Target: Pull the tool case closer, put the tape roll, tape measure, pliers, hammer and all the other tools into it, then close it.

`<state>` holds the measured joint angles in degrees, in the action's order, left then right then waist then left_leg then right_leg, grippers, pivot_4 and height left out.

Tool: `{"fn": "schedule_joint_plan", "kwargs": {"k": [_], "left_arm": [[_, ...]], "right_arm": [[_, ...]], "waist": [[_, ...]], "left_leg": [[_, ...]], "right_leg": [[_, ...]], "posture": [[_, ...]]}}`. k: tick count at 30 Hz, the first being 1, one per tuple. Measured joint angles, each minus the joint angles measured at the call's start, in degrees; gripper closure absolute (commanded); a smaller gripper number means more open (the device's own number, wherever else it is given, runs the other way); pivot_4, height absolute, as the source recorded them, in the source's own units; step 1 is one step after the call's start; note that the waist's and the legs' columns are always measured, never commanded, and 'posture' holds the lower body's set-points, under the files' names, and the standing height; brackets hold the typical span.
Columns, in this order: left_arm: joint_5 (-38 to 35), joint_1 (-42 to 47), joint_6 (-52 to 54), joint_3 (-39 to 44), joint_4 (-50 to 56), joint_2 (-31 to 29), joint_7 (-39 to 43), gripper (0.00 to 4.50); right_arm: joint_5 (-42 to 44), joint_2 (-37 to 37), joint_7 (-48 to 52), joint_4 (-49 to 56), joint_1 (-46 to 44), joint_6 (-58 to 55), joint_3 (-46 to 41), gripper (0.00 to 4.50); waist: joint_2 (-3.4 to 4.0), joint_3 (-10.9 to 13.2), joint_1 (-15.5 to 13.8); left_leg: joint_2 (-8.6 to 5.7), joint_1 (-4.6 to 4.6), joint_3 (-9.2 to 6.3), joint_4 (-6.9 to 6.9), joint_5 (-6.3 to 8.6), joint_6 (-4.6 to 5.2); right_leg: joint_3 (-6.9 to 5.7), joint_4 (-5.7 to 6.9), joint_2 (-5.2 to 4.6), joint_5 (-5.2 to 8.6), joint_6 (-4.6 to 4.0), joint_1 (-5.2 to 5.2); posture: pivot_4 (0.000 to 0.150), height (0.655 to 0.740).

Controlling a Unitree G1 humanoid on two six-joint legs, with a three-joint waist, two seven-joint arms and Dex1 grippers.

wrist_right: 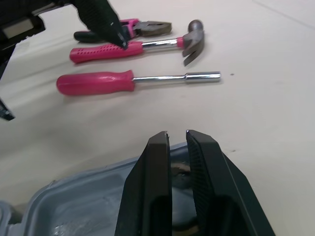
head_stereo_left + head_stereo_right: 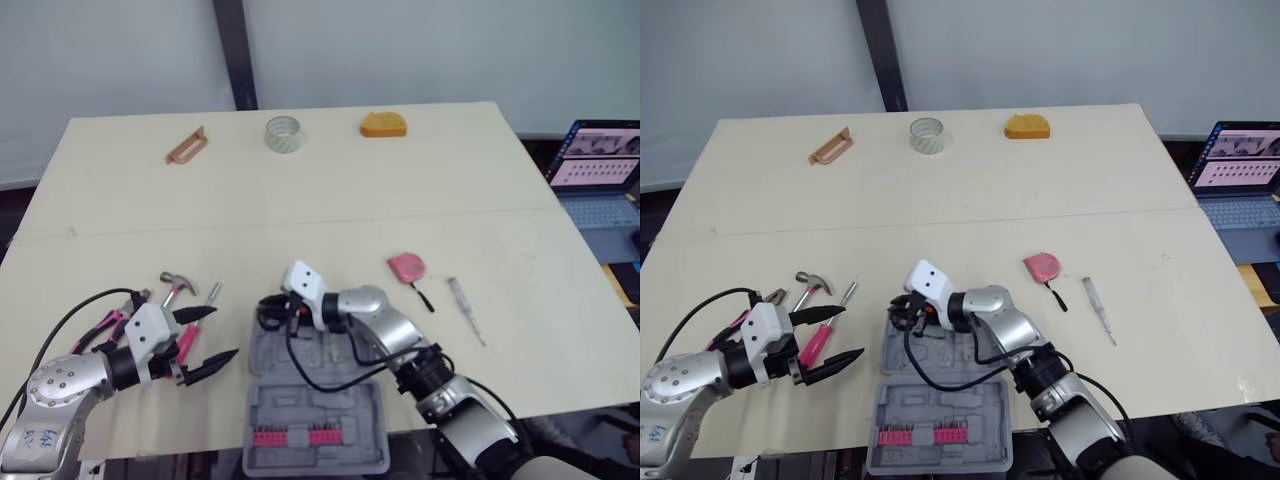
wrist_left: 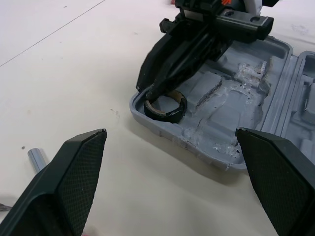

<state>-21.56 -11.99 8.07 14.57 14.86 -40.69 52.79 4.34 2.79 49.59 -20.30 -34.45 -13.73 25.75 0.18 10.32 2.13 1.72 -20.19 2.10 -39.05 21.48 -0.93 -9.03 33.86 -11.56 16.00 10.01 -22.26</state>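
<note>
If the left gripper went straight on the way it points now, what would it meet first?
The left gripper would probably meet the near rim of the grey tool case, by the black tape roll under the right gripper. Only table lies between; depth is unclear.

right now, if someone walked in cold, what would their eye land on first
First, the open grey tool case at the table's near edge, with the right gripper reaching into its far left corner, shut on a dark tape roll. Next, the left gripper, wide open, hovering left of the case beside the pink-handled hammer and pliers.
</note>
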Motion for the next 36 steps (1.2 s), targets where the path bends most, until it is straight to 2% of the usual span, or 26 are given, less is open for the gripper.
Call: {"fn": "schedule_joint_plan", "kwargs": {"k": [25, 32, 36], "left_arm": [[0.1, 0.1, 0.0, 0.0, -0.1, 0.0, -0.1, 0.0], [0.1, 0.1, 0.1, 0.0, -0.1, 0.0, -0.1, 0.0], [-0.1, 0.2, 1.3, 0.0, -0.1, 0.0, -0.1, 0.0]], "right_arm": [[-7.7, 0.1, -0.1, -8.2, -2.4, 7.1, 3.0, 3.86], [-7.5, -0.1, -0.1, -8.2, -1.9, 7.5, 2.5, 3.86], [-3.5, -0.6, 1.1, -6.0, 0.0, 4.9, -0.5, 3.86]], "waist": [[0.04, -0.1, 0.3], [0.08, -0.4, 0.3], [0.09, -0.4, 0.2]], "left_leg": [[0.01, 0.09, 0.01, 0.0, 0.0, 0.0], [0.01, 0.1, -0.01, 0.0, 0.0, 0.0], [0.01, 0.07, 0.0, -0.01, 0.0, 0.0]], "right_leg": [[0.02, 0.04, 0.0, 0.0, -0.01, 0.07], [0.01, 0.03, 0.0, 0.0, -0.01, 0.11], [0.01, 0.01, 0.0, 0.0, -0.01, 0.09]], "posture": [[0.15, 0.74], [0.15, 0.74], [0.15, 0.74]]}}
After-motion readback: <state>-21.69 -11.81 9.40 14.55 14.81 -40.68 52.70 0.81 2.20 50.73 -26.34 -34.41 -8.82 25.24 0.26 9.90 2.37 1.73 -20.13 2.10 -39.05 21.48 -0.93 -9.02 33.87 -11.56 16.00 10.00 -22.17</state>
